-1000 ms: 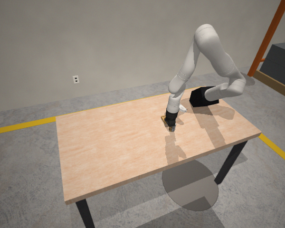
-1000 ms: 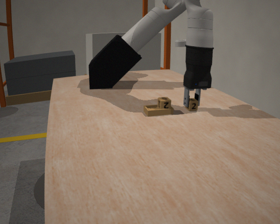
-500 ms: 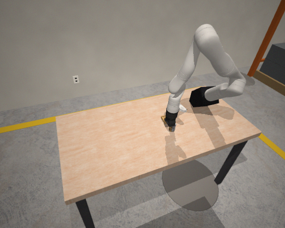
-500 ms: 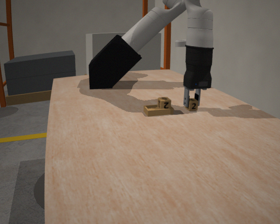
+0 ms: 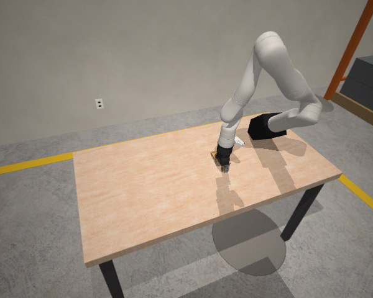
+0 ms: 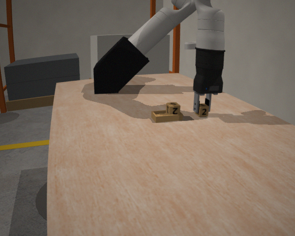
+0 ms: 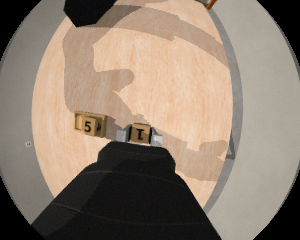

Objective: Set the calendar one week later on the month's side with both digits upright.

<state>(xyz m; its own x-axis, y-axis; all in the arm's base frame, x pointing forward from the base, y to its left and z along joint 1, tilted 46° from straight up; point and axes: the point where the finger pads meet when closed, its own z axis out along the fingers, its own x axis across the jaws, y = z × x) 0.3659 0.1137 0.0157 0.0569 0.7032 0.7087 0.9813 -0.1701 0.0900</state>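
Table [image 6: 142, 164]: claw [image 6: 202, 109] grips wooden "2" cube [image 6: 203, 110].

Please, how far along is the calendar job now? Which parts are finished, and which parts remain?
Done: the first number cube stands in the tray, which lies flat on the table. The tray's other slot is empty.
In hand: the gripper has its jaws shut on the second number cube, low beside the tray, outside it.
Left: seat it in the empty slot with the right digit upright, check the first cube's digit, then let go.
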